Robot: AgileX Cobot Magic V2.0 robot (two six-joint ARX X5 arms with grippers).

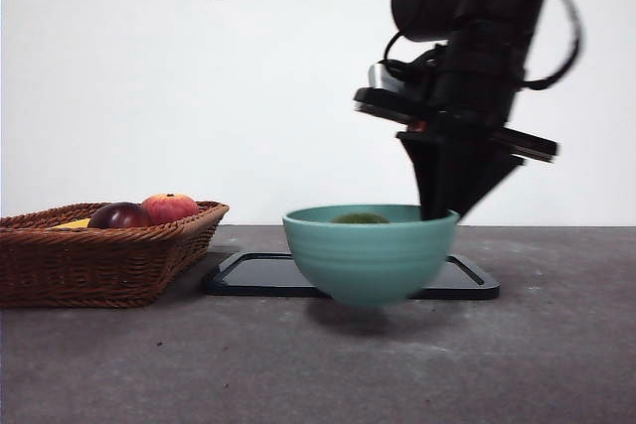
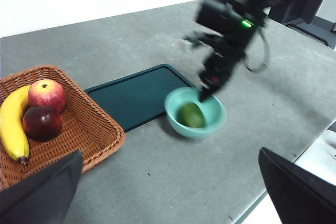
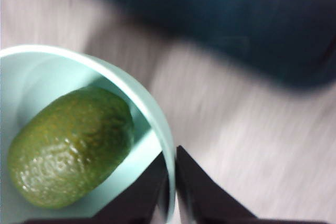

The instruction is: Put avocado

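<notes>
The avocado (image 3: pixel 68 145) lies on its side inside the teal bowl (image 1: pixel 368 263), touching nothing but the bowl's inner wall. The right claw (image 3: pixel 171 179) is pinched on the bowl's rim, one jaw inside and one outside, nearly closed with only the thin wall between them. In the front view the bowl appears to hang clear of the counter (image 1: pixel 318 354), with a shadow beneath it and the black tray (image 1: pixel 263 275) behind (the wrist picture is motion-blurred, so the bowl is probably in transit).

The step in hand reads as carrying the bowl, fruit inside, by its rim. To do this well, the bowl should be kept level: a rim grip on one side leaves the weight hanging off the jaws, and a loose, rounded avocado will roll toward any low side. Slow travel and a flat set-down are advisable, with release only once the base is fully supported.

Edges and room: the tray's raised lip sits just beside the bowl and could catch its foot if it is moved low across it. The wicker basket (image 2: pixel 58 124), holding the banana (image 2: pixel 13 124), the red apple (image 2: pixel 47 94) and the dark red fruit (image 2: pixel 41 123), is near on one side. The counter in front and on the far side is open. The left claw (image 2: pixel 170 187) hangs high with its jaws spread wide, holding nothing.
</notes>
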